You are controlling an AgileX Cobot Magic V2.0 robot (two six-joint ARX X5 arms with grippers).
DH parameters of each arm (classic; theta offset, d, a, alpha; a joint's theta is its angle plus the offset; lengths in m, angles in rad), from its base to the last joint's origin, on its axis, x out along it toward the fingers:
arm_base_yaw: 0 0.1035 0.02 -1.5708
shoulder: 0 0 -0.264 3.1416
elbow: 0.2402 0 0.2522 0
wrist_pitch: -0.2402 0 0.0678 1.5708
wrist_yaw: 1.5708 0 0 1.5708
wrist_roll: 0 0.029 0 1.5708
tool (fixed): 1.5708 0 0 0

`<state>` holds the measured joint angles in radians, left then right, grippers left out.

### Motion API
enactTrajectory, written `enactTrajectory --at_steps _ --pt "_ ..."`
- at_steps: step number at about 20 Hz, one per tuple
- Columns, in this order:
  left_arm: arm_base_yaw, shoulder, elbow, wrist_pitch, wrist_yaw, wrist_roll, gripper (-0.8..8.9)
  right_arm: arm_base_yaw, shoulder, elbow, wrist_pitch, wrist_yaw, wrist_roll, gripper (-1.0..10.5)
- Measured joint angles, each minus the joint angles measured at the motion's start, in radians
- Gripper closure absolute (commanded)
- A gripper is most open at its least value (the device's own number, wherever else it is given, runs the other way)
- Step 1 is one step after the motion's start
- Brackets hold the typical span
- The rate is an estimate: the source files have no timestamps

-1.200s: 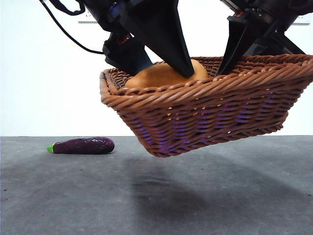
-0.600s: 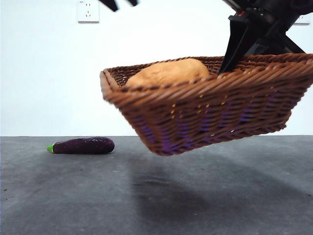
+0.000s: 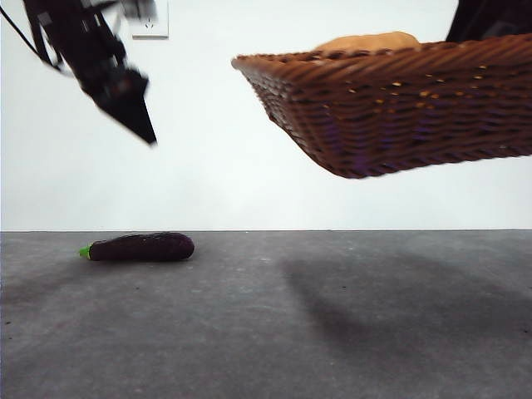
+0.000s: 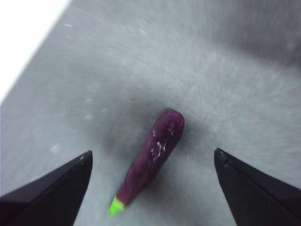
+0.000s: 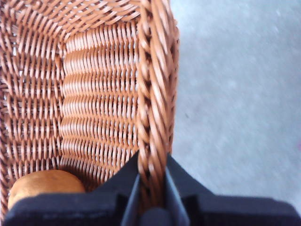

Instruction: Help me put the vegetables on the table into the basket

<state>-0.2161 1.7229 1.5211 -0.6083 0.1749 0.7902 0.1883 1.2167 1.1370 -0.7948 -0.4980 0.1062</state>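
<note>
The dark purple eggplant (image 3: 140, 247) lies on the grey table (image 3: 266, 332) at the left. My left gripper (image 3: 135, 118) hangs high above it, tilted, and in the left wrist view the eggplant (image 4: 155, 153) lies below the wide open left gripper (image 4: 153, 155). The brown wicker basket (image 3: 399, 100) hangs in the air at the upper right. My right gripper (image 5: 151, 186) is shut on the basket's rim (image 5: 153, 94). An orange-brown tuber (image 3: 366, 41) lies inside the basket, also seen in the right wrist view as the tuber (image 5: 42, 184) near the jaws.
A white wall with a socket (image 3: 150, 21) stands behind the table. The basket casts a shadow (image 3: 391, 283) on the table at the right.
The basket has risen and moved right with the tuber in it. The left arm has left the basket and swung to the left, above the eggplant.
</note>
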Motion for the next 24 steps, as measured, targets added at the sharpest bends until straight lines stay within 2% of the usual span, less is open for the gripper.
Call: enactTrajectory --at_steps 4,10,15,24 --pt "0.010 0.161 0.000 0.132 -0.018 0.061 3.75 -0.012 0.000 0.000 -0.026 0.000 -0.052 9.6" --pt "0.026 0.352 0.137 0.080 0.005 0.093 3.75 -0.012 0.000 0.000 -0.026 0.000 -0.077 9.6" --pt "0.026 0.402 0.192 0.043 0.076 0.093 3.76 -0.012 0.000 0.000 -0.024 0.000 -0.078 9.6" --pt "0.047 0.463 0.192 0.021 0.090 0.088 3.97 -0.012 0.000 0.000 -0.023 0.000 -0.081 9.6"
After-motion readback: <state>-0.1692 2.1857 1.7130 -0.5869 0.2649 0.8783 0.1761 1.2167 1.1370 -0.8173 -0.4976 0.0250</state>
